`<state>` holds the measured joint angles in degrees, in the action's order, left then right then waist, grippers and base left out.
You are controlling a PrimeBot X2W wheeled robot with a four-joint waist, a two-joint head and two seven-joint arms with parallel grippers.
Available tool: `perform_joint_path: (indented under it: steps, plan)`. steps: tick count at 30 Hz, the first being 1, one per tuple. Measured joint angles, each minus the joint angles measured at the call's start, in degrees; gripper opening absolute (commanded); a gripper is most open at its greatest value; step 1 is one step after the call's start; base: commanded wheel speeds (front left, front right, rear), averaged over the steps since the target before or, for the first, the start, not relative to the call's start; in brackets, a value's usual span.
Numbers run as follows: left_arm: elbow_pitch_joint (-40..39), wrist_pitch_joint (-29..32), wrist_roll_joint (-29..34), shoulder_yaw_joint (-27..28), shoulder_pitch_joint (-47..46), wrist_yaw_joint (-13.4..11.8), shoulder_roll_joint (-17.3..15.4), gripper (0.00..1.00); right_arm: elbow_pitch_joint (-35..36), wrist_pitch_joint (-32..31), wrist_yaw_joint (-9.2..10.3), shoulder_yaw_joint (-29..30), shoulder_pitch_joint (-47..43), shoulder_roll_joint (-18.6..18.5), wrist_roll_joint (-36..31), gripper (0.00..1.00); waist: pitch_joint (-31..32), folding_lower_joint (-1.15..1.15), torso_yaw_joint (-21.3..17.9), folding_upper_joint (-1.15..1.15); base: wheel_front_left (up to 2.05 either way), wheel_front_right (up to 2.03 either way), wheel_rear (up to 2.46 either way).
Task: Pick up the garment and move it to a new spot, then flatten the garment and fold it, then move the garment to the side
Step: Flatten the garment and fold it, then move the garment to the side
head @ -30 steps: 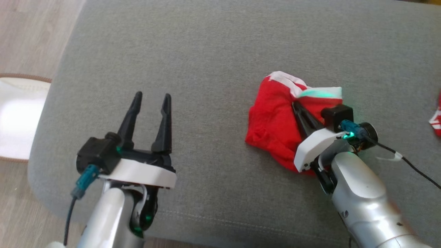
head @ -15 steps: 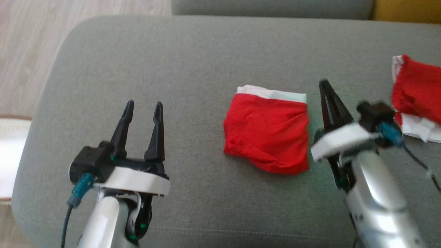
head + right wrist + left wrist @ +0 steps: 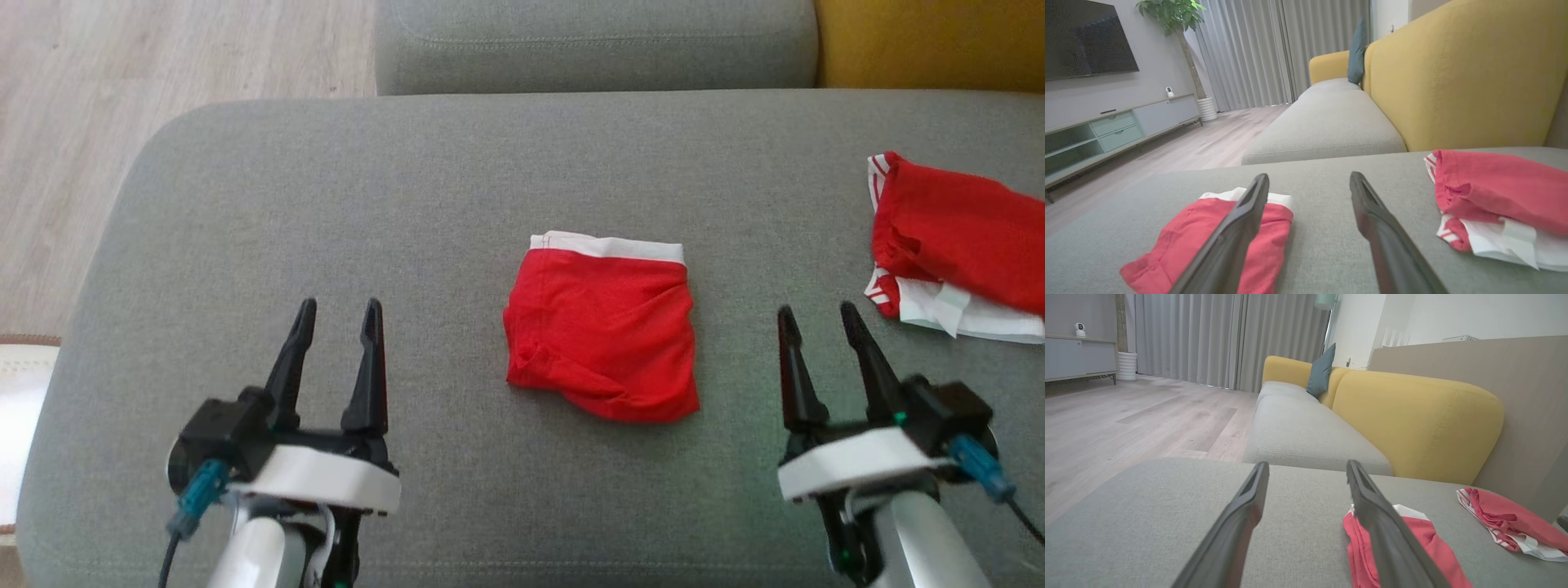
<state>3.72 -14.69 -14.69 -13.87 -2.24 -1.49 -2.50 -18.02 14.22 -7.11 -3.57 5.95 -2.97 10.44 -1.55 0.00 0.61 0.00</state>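
The garment [image 3: 602, 327], red with a white waistband, lies folded into a small rectangle in the middle of the grey sofa seat [image 3: 408, 188]. It also shows in the left wrist view [image 3: 1412, 539] and the right wrist view [image 3: 1208, 241]. My left gripper [image 3: 336, 317] hovers open over the seat well to its left, nothing between the fingers. My right gripper [image 3: 816, 320] stands open to its right, apart from the cloth, holding nothing.
A second red and white garment pile [image 3: 955, 245] lies at the seat's right edge. A yellow backrest [image 3: 1453, 69] rises behind it. Another grey cushion [image 3: 596, 41] adjoins the far side. Wooden floor [image 3: 82, 122] lies beyond the left edge.
The right gripper let go of the red garment, drew back to the right and opened. The garment now lies folded flat. The head camera shifted, bringing the second pile into view.
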Motion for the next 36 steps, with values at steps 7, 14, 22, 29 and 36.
perform_joint_path:
  steps: [7, 14, 22, 29, 36]
  plan:
    - [-0.3, 0.0, 0.0, 0.1, 1.0, -0.1, 0.0, 1.0, 1.2, -0.1, 0.0, 0.7, -2.0, 0.1, 0.0, 1.0, 0.6, 0.0, 0.4, 0.0, 0.0, 0.0, 0.0]
    - [-0.7, 0.0, 0.0, -0.1, 0.9, 0.0, 0.0, 1.0, 1.9, -1.3, 0.0, 2.1, -2.0, 0.1, -0.9, 1.0, -0.1, 0.0, 1.1, 0.0, 0.0, 0.0, 0.0]
    - [-0.6, 0.0, 0.0, -0.7, 0.2, 0.3, 0.0, 1.0, -2.4, -7.7, 0.0, -1.0, -0.2, 0.2, 2.9, 1.0, -2.9, 0.0, 2.7, 0.0, 0.0, 0.0, 0.0]
    - [0.2, 0.0, 0.0, -2.0, -1.8, 0.7, 0.0, 1.0, -9.8, -10.8, 0.0, -2.9, 5.7, 0.1, 7.6, 1.0, -5.2, 0.0, 5.3, 0.0, 0.0, 0.0, 0.0]
    - [0.5, 0.0, 0.0, -2.4, -2.5, 0.7, 0.0, 1.0, -18.0, -12.2, 0.0, -3.4, 9.8, 0.1, 12.0, 1.0, -6.6, 0.0, 8.0, 0.0, 0.0, 0.0, 0.0]
